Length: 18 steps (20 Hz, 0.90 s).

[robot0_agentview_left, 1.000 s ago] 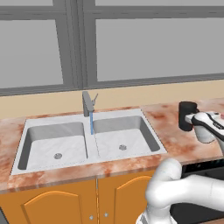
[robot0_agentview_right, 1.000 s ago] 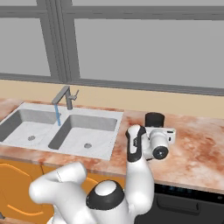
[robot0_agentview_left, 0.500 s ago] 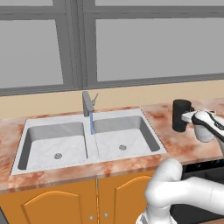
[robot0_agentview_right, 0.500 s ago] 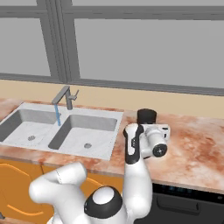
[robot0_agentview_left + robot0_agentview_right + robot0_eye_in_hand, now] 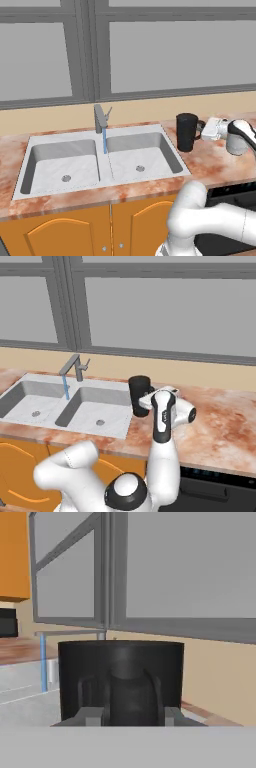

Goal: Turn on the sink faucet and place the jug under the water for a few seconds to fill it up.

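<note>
Left base view: end effector (image 5: 202, 131) grips the jug (image 5: 186, 132) beside the sink (image 5: 172, 159), water (image 5: 105, 141) running.

jug (image 5: 186, 131): matte black | water (image 5: 105, 140): blue | sink (image 5: 170, 150): pale grey-white | counter (image 5: 220, 165): mottled reddish marble

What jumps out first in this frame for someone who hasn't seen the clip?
The black jug is held upright by its handle in the tool, just past the right edge of the sink and level with the counter. Over at the sink faucet, a thin blue stream of water falls near the divider between the two basins, with nothing under it.
</note>
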Available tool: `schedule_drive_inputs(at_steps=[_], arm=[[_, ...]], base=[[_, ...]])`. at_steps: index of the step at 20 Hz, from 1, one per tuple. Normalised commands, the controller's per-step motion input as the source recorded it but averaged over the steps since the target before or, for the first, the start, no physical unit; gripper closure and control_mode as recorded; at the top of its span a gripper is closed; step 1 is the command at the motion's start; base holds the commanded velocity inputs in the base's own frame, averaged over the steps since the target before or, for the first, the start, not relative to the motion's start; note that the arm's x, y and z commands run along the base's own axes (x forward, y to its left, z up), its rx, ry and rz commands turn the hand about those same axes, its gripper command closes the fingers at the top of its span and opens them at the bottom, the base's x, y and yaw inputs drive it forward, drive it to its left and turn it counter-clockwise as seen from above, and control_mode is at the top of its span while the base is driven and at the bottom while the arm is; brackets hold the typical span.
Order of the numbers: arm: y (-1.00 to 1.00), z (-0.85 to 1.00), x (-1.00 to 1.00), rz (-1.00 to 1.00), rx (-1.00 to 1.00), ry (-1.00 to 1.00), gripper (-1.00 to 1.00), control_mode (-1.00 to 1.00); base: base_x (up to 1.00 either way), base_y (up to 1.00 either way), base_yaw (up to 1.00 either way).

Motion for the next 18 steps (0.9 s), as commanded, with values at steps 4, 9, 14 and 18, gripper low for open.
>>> schedule_drive_inputs(at_steps=[4,9,14,18], arm=[[1.0,0.0,0.19,0.5,0.0,0.04,1.0,-1.0],[1.0,-0.14,0.26,0.4,-0.01,0.07,1.0,-1.0],[1.0,-0.33,0.2,0.25,-0.13,0.12,1.0,-1.0],[1.0,-0.26,0.15,0.2,-0.07,0.06,1.0,-1.0]], base=[[0.0,0.0,0.0],[0.0,0.0,0.0],[0.0,0.0,0.0],[0.0,0.0,0.0]])
